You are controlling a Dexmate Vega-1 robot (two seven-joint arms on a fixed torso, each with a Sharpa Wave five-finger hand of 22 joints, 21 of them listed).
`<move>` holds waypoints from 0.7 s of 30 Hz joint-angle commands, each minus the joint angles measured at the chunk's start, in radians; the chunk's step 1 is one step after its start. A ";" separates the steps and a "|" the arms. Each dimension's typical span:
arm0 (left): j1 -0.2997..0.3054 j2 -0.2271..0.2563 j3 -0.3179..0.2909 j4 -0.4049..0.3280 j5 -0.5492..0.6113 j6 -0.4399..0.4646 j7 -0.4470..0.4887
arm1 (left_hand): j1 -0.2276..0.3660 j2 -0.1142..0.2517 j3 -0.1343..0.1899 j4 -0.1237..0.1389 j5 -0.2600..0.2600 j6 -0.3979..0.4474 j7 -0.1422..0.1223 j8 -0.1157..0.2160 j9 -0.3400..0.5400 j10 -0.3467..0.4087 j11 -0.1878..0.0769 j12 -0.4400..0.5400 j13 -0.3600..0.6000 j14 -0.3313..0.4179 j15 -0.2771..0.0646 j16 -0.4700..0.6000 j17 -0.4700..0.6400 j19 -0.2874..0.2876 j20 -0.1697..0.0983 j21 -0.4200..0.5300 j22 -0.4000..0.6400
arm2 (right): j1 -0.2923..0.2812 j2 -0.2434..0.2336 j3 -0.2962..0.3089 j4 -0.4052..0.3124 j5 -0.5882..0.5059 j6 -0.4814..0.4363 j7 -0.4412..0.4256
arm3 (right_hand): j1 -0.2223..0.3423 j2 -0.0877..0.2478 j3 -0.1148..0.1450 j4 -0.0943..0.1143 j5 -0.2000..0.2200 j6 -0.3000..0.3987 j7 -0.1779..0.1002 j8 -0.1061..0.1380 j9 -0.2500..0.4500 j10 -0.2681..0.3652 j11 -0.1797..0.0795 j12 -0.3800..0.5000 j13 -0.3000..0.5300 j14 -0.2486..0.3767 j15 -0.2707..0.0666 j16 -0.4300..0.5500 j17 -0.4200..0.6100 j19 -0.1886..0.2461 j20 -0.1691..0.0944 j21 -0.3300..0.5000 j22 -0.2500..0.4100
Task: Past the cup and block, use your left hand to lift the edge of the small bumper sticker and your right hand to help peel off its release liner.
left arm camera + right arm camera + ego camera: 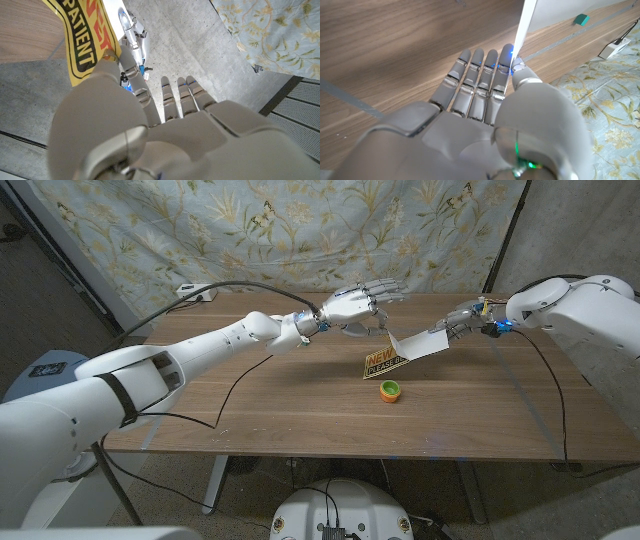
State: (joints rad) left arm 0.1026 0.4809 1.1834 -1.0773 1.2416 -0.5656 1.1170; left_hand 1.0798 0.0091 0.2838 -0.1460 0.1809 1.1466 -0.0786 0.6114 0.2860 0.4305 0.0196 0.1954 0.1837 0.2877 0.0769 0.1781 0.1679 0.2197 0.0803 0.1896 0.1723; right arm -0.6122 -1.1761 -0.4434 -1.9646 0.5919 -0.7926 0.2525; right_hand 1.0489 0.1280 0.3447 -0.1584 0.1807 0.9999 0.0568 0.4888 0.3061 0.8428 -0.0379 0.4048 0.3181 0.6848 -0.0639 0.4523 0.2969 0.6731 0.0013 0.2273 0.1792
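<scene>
The small yellow bumper sticker (382, 362) hangs in the air above the table, its black and red lettering facing me. My left hand (358, 307) pinches the sticker's (82, 40) upper edge between thumb and a finger, the other fingers stretched out. A white release liner (422, 345) runs from the sticker's top to my right hand (465, 315), which pinches its far end. In the right wrist view the liner (525, 25) shows edge-on at the fingertips (507, 52). An orange and green cup (390, 390) stands on the table under the sticker. A teal block (580, 20) lies near the table's far edge.
The wooden table (250, 410) spreads wide toward me and to the left. A white power strip (195, 292) sits at the back left corner, a black cable trailing from it. A flowered curtain (300, 230) hangs behind the table.
</scene>
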 commanded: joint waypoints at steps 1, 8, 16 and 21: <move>-0.004 0.026 0.016 -0.021 -0.024 0.010 0.000 | -0.006 0.002 -0.005 -0.001 0.000 -0.001 -0.006 0.005 0.002 0.006 -0.006 0.005 0.004 0.007 -0.002 0.004 0.002 0.000 -0.007 0.004 0.002 | 0.016 -0.006 -0.004 -0.002 -0.010 -0.015 0.005 | 0.013 0.002 -0.004 0.000 0.004 0.006 -0.008 0.009 0.002 0.010 -0.002 0.009 0.006 0.012 -0.059 0.004 0.002 0.005 -0.010 0.003 0.003; 0.004 0.034 0.006 -0.027 -0.020 0.002 0.000 | -0.007 0.003 -0.005 -0.001 0.000 -0.001 -0.006 0.005 0.000 0.009 -0.010 0.006 0.004 0.008 -0.003 0.004 0.002 -0.001 -0.007 0.004 0.002 | 0.028 -0.008 -0.012 -0.001 -0.023 -0.023 0.012 | 0.015 0.002 -0.005 -0.001 0.005 0.003 -0.006 0.009 0.001 0.009 -0.002 0.012 0.012 0.012 -0.060 0.003 0.002 0.005 -0.012 0.003 0.003; 0.007 0.055 0.003 -0.050 -0.034 0.010 -0.011 | -0.008 0.001 -0.006 -0.001 0.000 0.000 -0.008 0.005 -0.002 0.011 -0.009 0.006 0.004 0.011 -0.006 0.005 0.002 -0.002 -0.009 0.004 0.002 | 0.036 -0.008 -0.017 0.001 -0.032 -0.028 0.018 | 0.015 0.003 -0.007 0.001 0.005 0.003 -0.005 0.012 0.003 0.012 -0.004 0.016 0.018 0.020 -0.065 0.004 0.002 0.004 -0.015 0.002 0.003; 0.015 0.070 -0.002 -0.070 -0.037 0.013 -0.017 | -0.009 0.001 -0.006 0.000 0.001 -0.002 -0.008 0.006 0.000 0.012 -0.010 0.006 0.004 0.012 -0.007 0.005 0.002 -0.002 -0.008 0.004 0.002 | 0.044 -0.010 -0.020 -0.005 -0.040 -0.039 0.020 | 0.017 0.003 -0.009 0.001 0.006 0.006 -0.008 0.013 0.002 0.014 -0.005 0.019 0.023 0.024 -0.066 0.006 0.003 0.003 -0.018 0.002 0.003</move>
State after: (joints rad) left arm 0.1068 0.5251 1.1904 -1.1177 1.2169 -0.5598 1.1147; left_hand 1.0798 0.0091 0.2838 -0.1460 0.1809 1.1412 -0.0838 0.6113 0.2826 0.4360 0.0141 0.1954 0.1837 0.2933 0.0713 0.1781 0.1679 0.2159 0.0765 0.1896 0.1723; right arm -0.5866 -1.1826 -0.4530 -1.9655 0.5675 -0.8149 0.2654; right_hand 1.0529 0.1320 0.3420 -0.1556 0.1806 1.0021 0.0549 0.4969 0.3062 0.8498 -0.0415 0.4181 0.3371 0.6972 -0.0658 0.4523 0.2971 0.6726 -0.0093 0.2272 0.1792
